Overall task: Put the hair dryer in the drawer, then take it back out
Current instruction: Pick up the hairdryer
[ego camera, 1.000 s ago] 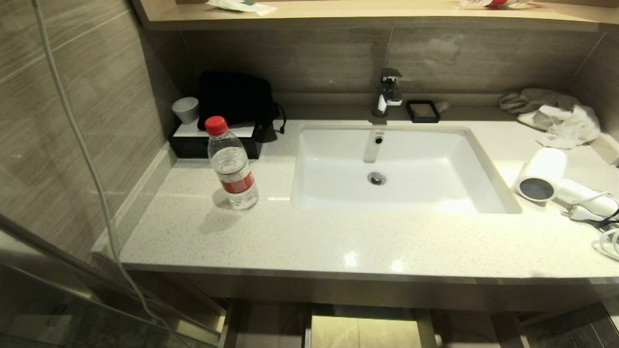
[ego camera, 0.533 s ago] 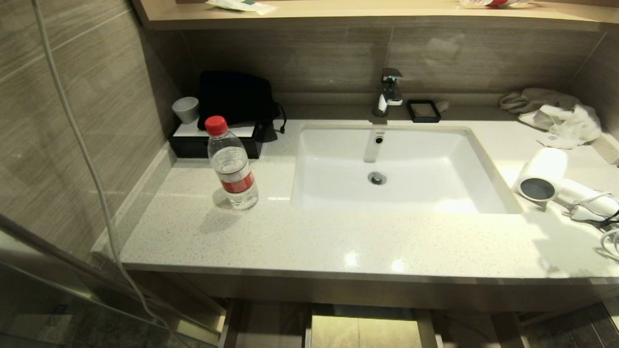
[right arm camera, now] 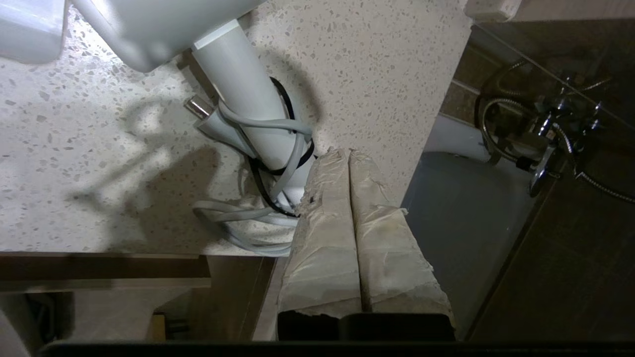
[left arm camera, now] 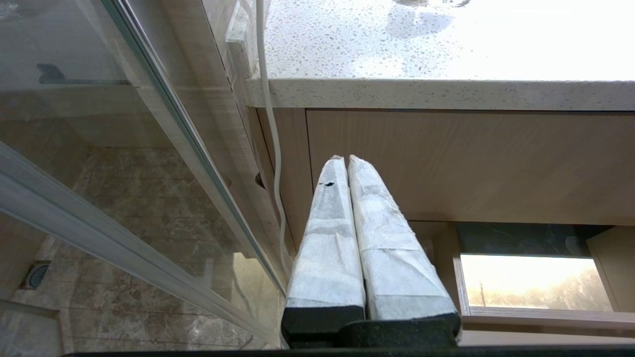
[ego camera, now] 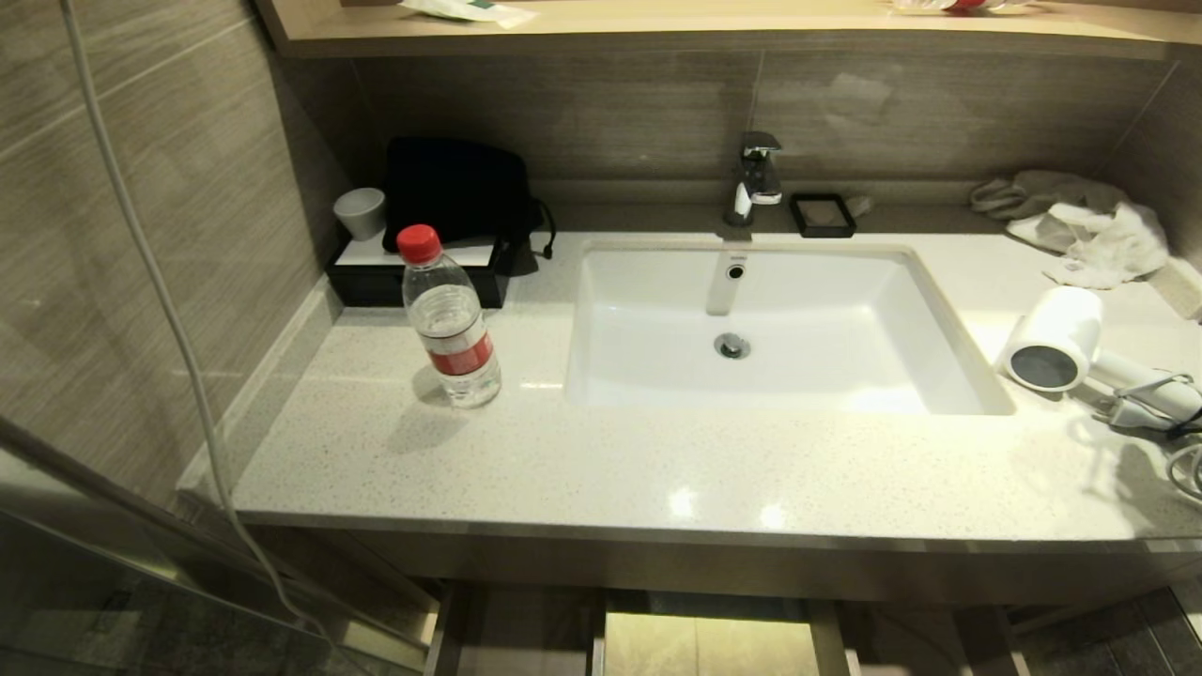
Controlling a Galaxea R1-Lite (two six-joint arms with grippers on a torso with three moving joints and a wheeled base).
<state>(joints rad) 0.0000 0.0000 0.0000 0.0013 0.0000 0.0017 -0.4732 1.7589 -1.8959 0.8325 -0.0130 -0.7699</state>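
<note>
White plastic marks the hair dryer (ego camera: 1056, 336) in the head view: a short fat barrel with a dark grey round end facing the sink (ego camera: 770, 329), lying on the speckled counter (ego camera: 563, 469) just right of the basin, near the counter's right edge. Its slim handle runs off to the right with the cord (ego camera: 1150, 399) looped around it. Neither arm shows in this view. No drawer can be made out for certain below the counter; only wood-grain parts and a lit gap are visible. A water bottle (ego camera: 449, 319) stands well apart, on the left of the sink.

From the left wrist view, the left gripper (left arm camera: 347, 161) hangs below the counter edge in front of a wood-grain panel (left arm camera: 471, 163), its taped fingers pressed together with nothing between them. I judge this arm parked.

From the right wrist view, the right gripper (right arm camera: 347, 153) hovers over the counter's end, fingers pressed together and empty, tips just beside the coiled cord and the lower end of the dryer's handle (right arm camera: 248, 114). The plug's metal pins show beside the handle, and a black band wraps the cord bundle.

My reading is that the task is at its very start: the approach for the first pick-up, with the dryer not yet touched. The next move calls for the fingers to spread, then straddle the handle above the cord loops, so the grip lands on rigid plastic and not on loose cable that could slip or snag.
</note>
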